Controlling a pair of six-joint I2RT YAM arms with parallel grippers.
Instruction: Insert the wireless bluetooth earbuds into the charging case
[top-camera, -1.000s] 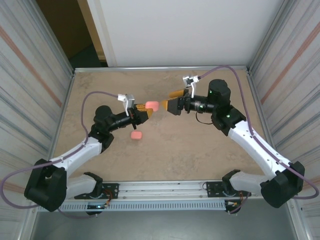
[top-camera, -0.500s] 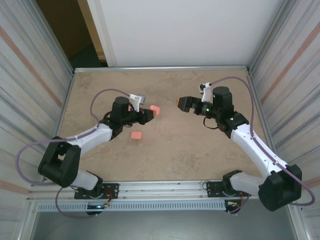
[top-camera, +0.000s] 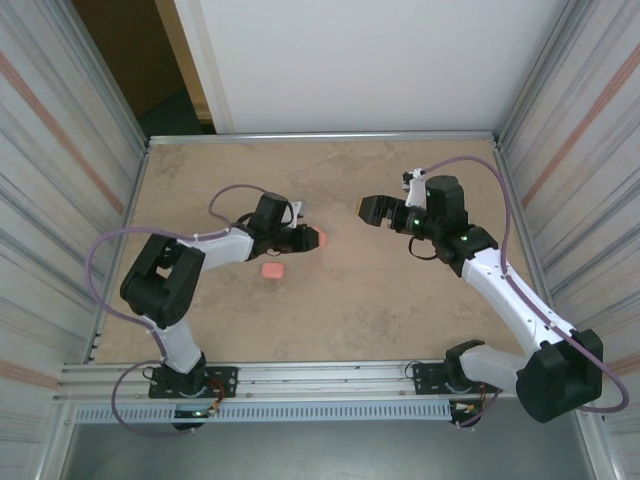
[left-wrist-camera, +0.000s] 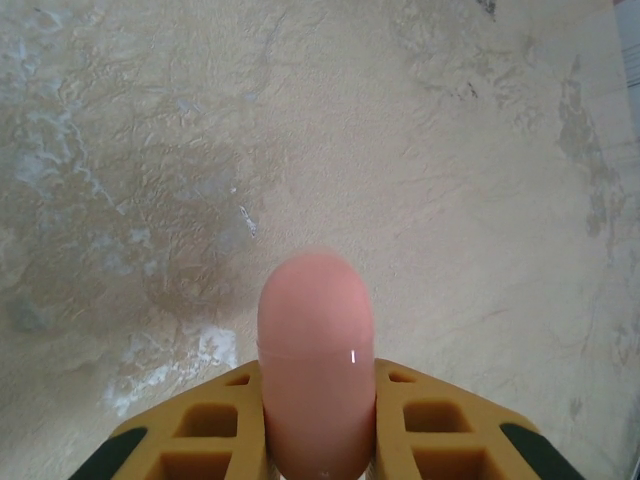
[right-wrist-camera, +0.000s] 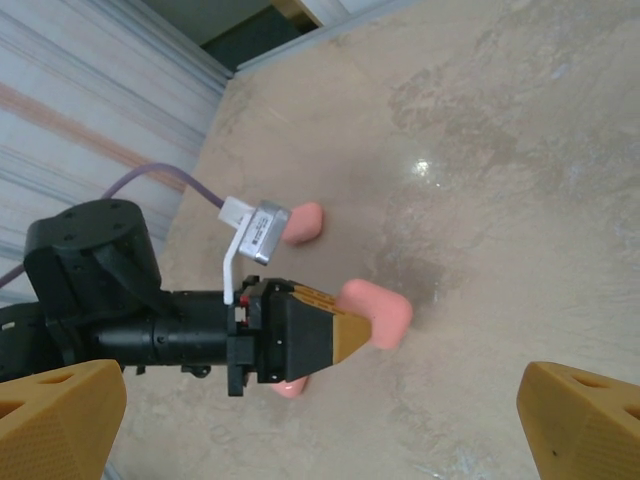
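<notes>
As I hold it, left gripper (left-wrist-camera: 318, 385): my two yellow fingers are pinched tight on a pink charging case (left-wrist-camera: 316, 320), and its rounded end pokes out ahead of them.
Charging case: low over the tan counter (top-camera: 400, 300); I cannot tell whether it touches. A fine seam crosses it just ahead of my fingers, and it looks closed.
Earbuds: too small to pick out; anything inside the closed case is hidden.
Right gripper (top-camera: 368, 210): fingers spread wide and empty, facing the held case from the right, clearly apart from it.
Other pink cases: one (top-camera: 272, 270) lies on the counter just beside my left gripper; another (right-wrist-camera: 300, 222) sits by my left wrist's white camera mount.
Step in hand, as I judge it: presenting the case so the lid can be opened.
Doing it well: grip only behind the seam so the lid half is free, hold it level and steady, and bring the right gripper in slowly and square to the lid.
Risk: the smooth round shell could twist or slip out under a sideways push.
</notes>
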